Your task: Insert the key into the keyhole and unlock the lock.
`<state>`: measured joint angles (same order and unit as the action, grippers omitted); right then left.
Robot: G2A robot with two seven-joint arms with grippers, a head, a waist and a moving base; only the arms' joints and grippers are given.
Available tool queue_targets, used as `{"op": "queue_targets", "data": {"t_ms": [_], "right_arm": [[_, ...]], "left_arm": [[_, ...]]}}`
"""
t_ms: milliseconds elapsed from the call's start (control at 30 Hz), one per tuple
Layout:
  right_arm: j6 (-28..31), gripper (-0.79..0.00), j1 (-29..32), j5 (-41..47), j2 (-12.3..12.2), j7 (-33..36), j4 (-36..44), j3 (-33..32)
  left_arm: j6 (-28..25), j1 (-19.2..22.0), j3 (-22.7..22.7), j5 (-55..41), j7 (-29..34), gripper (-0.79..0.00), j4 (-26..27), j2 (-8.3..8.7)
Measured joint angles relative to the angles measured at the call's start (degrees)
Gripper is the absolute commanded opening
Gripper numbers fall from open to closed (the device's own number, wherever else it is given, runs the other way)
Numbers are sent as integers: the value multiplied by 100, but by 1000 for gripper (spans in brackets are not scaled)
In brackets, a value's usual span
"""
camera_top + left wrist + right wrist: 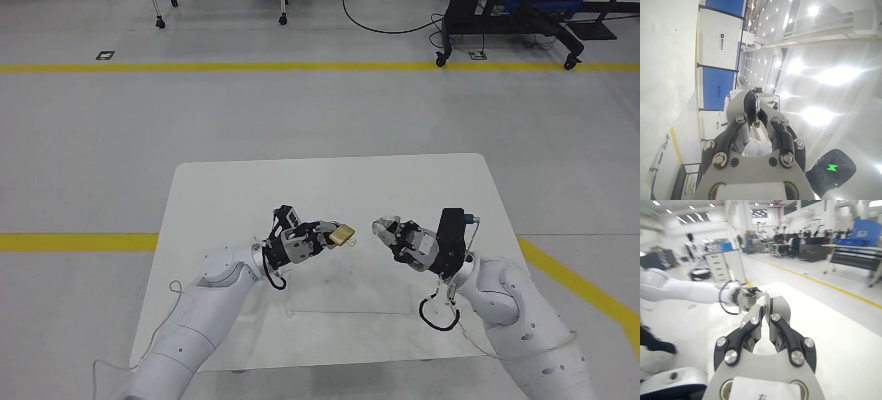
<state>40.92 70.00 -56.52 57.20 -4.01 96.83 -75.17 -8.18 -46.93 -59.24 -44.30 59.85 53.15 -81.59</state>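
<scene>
Lock (342,233): held in the air above the desk (420,190), clear of its surface, pinched in the clenched fingers (737,107) of the left gripper (328,235), brass body jutting toward the right gripper (383,229). Near that gripper, not touching, a small gap between. Right fingers (779,306) pressed tight together; impossible to tell whether gripping the key, too small to make out. Facing of the keyhole likewise impossible to tell.

Main risk, as a judgement: missing the keyhole. Nothing propping either piece, so probably enough with a slight tilt or offset between the arms to land the key tip on the brass face rather than in the slot. Pushing on regardless: likely to swivel the lock in its grip or to slide the key back between the fingers, perhaps to drop one onto the desk. Also worth watching: a bump between the two sets of fingertips ahead of full insertion, given so little room. Turning with the key only part-way in: apt to twist the lock loose instead of freeing the shackle (757,106).
</scene>
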Motion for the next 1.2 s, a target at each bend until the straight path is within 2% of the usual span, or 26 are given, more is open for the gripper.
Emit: {"op": "queue_targets", "data": {"t_ms": [67,133,267,400,567,633,667,800,900,933,967,1067,1200], "right_arm": [[-661,-425,296,-953,-5,-340,387,-44],[-1102,0,538,-1656,-1,-628,581,-6],[-1147,0,585,-1757,3,-686,582,14],[-1142,0,582,-1746,3,-681,581,13],[-1147,0,582,-1752,3,-678,580,10],[-1322,0,563,-1981,-2,-658,626,-26],[-1409,0,547,-2238,-8,-706,654,-32],[-1437,0,333,-4177,-87,-1147,685,47],[-1455,-43,145,-5186,-130,-1795,348,78],[-1549,-86,102,-5414,-141,-1906,262,59],[-1665,-105,79,-5632,-150,-1982,218,42],[-2229,0,142,-6575,-201,-2153,381,-36],[-3266,0,488,-8464,-283,-1879,856,-103]], "left_arm": [[34,-4,-1,-3,-64,-785,-4,-6],[40,-7,-4,16,-122,-785,12,-9],[-148,-41,-54,207,-258,-785,90,11],[-468,-93,-113,753,-692,-785,230,56],[-465,-94,-112,731,-684,-785,231,56],[-465,-94,-112,731,-684,-785,231,56],[-465,-94,-112,732,-684,-785,231,56],[-465,-94,-112,732,-684,-785,231,56],[-465,-94,-112,733,-684,-785,231,56],[-465,-94,-112,733,-684,-785,231,56],[-465,-94,-112,733,-684,-785,231,56],[-465,-94,-112,733,-684,-785,231,56],[-465,-94,-112,732,-684,-785,231,56]]}}
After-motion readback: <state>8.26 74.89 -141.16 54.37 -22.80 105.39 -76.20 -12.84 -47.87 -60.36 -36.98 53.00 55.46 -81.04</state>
